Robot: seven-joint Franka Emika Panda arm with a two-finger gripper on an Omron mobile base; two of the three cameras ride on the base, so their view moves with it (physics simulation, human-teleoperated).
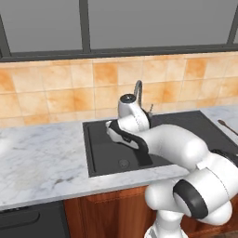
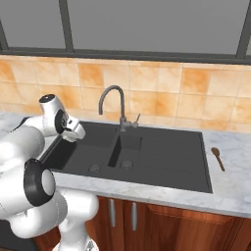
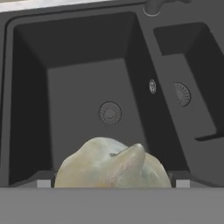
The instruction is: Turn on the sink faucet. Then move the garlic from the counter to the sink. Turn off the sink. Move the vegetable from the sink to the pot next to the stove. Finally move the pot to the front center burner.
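The end effector (image 3: 113, 183) hangs over the wide bowl of the sink (image 3: 78, 48), jaws spread wide around the garlic (image 3: 113, 165), which sits between its fingertips above the round drain (image 3: 110, 113).

You've got the garlic (image 3: 113, 164) — lumpy cream-white bulb, pointed tip — hanging above the wide bowl of the matte black sink (image 3: 83, 57). Dark gooseneck sink faucet (image 2: 115, 105) stands upright at the back rim; white marble counter (image 1: 42, 158) surrounds the basins.
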